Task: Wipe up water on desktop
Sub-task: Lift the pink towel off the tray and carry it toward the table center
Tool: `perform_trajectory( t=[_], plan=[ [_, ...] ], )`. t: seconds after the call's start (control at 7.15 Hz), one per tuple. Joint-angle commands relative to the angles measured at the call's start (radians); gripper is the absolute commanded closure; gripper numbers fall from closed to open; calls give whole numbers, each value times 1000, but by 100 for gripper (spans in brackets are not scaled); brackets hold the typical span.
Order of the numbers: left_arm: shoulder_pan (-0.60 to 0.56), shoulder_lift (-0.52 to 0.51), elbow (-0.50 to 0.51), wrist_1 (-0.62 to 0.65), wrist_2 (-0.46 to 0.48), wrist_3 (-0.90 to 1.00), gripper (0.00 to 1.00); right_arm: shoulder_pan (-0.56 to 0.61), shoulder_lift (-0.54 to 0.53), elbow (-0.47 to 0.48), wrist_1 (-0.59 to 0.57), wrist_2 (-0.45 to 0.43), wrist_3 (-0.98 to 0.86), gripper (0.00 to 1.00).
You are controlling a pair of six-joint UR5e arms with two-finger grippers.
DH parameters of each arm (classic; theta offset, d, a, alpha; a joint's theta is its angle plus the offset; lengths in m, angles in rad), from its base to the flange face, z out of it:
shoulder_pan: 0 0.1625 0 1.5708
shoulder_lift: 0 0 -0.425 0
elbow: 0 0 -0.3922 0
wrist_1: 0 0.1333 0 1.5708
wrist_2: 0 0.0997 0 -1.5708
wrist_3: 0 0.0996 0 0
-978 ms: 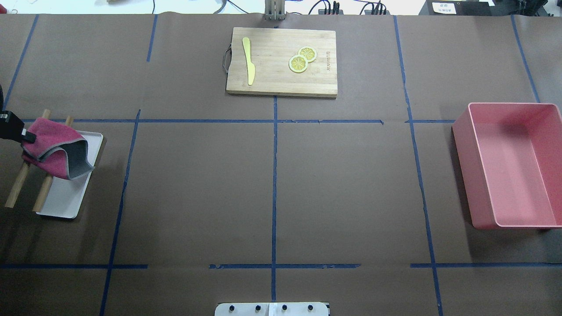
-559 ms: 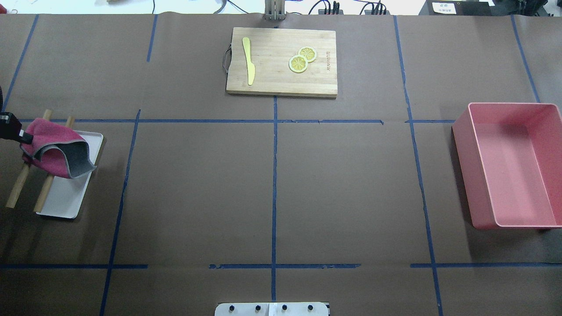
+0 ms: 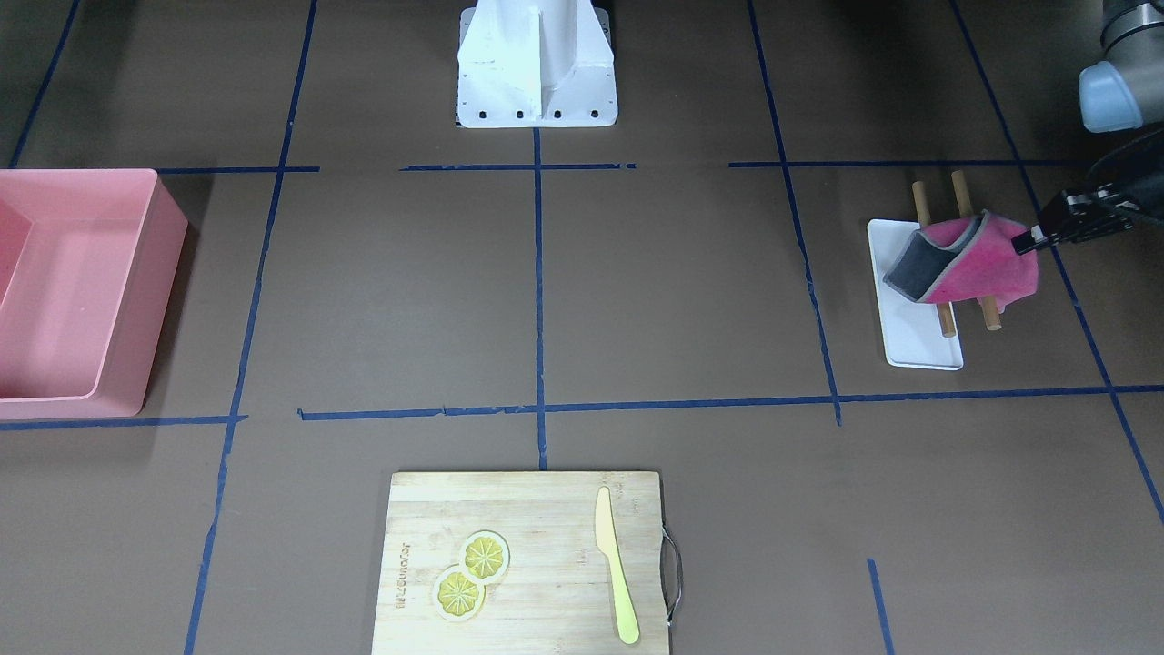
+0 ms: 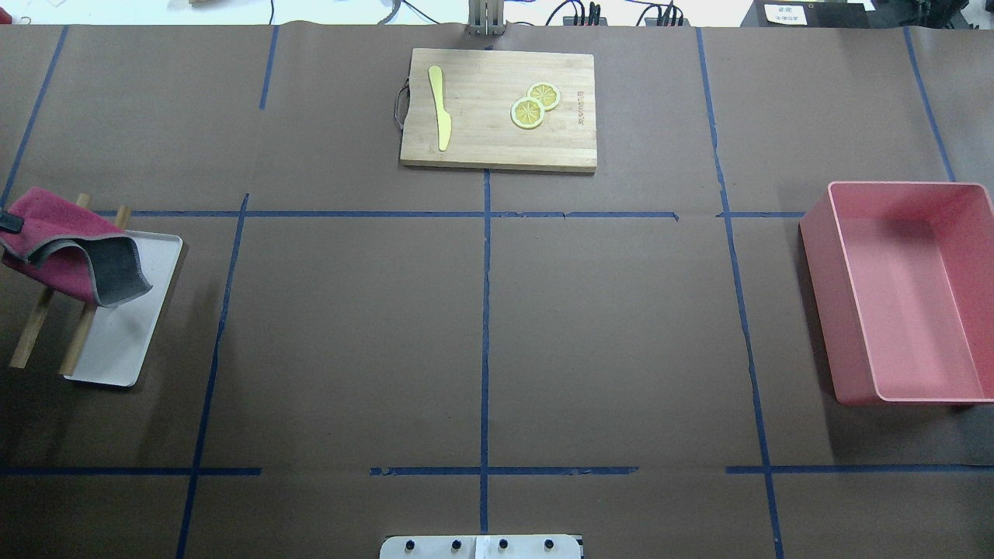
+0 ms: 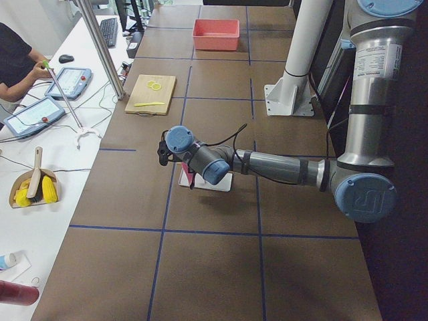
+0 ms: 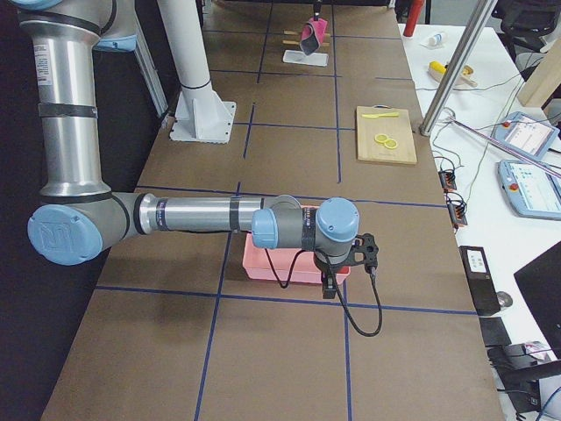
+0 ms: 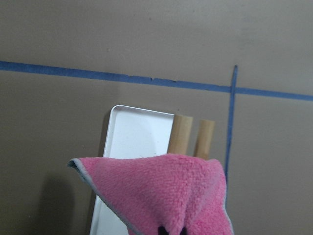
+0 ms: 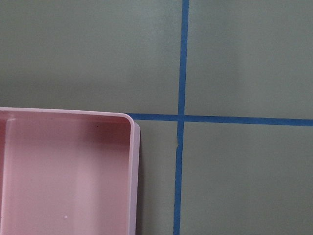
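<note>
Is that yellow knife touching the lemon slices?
No, the knife lies near the handle end of the board, with bare wood between it and the two slices.

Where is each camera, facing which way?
Front-facing: opposite the robot's white base; left gripper holds pink-and-grey fuzzy cloth.
Overhead: behind robot, looking forward; gripper tip only.
Exterior left: left end; left arm near.
Exterior right: right end; right arm near.
Left wrist: down onto cloth.
Right wrist: down onto pink plastic bin.
First two share bamboo cutting board.

Left gripper point(image 3: 1026, 242) clamped on cloth point(image 3: 964, 268), lifted. Right arm point(image 6: 202, 215) stretched low, level, wrist pointing down.
</note>
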Motion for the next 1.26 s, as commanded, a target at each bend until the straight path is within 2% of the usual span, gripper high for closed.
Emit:
perform_trajectory(
  t=[0.0, 0.28, 0.56, 0.84, 1.12],
  plan=[
    [-46, -12, -53, 47, -44, -1, 100, -1, -1, 5, 2, 3, -2, 0],
    [-70, -23, -175, 167, -32, 1, 100, -1, -1, 44, 0, 4, 3, 0],
    [-69, -55, -220, 186, -3, -1, 100, -3, 4, 112, -5, -2, 0, 0],
    [-58, -126, -281, 277, 96, -1, 100, -35, -7, 130, 0, 9, 5, 0],
    [-9, -143, -329, 294, 218, 10, 100, -37, 7, 135, 0, 9, 6, 0]
  ],
)
